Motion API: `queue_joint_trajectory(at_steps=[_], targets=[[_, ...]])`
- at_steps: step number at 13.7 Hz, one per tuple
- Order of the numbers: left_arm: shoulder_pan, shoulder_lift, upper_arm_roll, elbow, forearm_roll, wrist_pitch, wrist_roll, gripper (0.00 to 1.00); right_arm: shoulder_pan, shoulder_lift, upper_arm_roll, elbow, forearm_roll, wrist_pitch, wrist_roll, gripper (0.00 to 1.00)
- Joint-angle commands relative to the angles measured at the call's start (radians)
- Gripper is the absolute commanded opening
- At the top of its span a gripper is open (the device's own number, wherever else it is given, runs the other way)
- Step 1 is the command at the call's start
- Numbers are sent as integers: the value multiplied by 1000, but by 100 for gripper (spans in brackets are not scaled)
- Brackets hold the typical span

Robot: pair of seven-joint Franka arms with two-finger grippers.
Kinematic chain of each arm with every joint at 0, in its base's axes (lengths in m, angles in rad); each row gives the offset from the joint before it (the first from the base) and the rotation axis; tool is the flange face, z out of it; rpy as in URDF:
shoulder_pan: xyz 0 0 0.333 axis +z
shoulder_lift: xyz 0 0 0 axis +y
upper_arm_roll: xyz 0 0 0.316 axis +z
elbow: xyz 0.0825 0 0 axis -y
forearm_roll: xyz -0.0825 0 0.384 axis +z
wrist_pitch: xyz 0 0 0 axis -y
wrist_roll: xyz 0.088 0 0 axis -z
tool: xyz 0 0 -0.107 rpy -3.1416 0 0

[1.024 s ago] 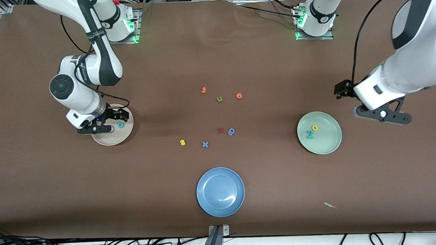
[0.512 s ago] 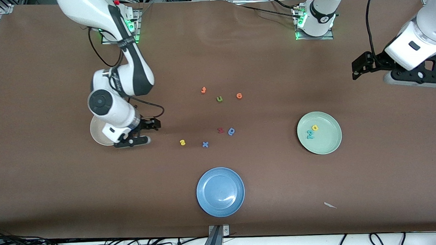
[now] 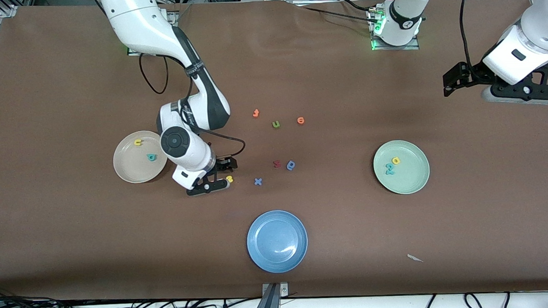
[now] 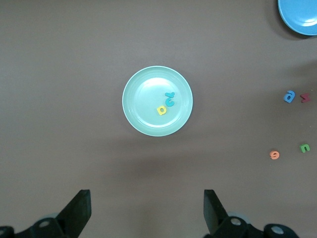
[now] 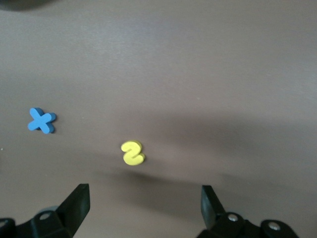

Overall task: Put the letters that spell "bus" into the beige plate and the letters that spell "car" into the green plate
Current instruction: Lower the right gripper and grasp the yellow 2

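The right gripper is held low over the table with its fingers spread wide and nothing between them, and the yellow "s" is seen lying flat on the brown table just beside it; in the right wrist view the yellow "s" is shown a little ahead of the two open fingertips, untouched, with a blue "x" lying apart from it. The beige plate is found near the right gripper, toward the right arm's end of the table, and a yellow "u" and a teal "b" are held in it, apart from each other. The green plate is set toward the left arm's end, and a yellow "a" and two teal letters are gathered close together in it. The left gripper is kept raised over bare table near that end, fingers fully parted and empty, the arm waiting; the green plate is seen well ahead of it in the left wrist view. A blue plate is placed nearer the front camera, with nothing in it
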Motion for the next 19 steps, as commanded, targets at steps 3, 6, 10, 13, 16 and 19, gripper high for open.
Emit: queue_joint_trajectory(at_steps=[3,6,10,13,16,19], targets=[[14,-24,-17,-13,18,-13,7,100,-8,85,13,87,20,-20,-2,96],[12,-16,-22,12,18,-40,13,100,-12,109,13,106,18,-23,-22,92],[8,-14,-23,17,18,-40,16,100,-12,143,14,152,21,-23,-23,83],[5,-13,-23,17,15,-39,15,100,-8,145,14,150,23,-23,-17,77],[3,-1,-22,27,12,-37,5,100,-4,148,16,150,24,-23,-11,64],[1,13,-22,47,14,-37,5,100,2,146,16,150,24,-25,3,53]])
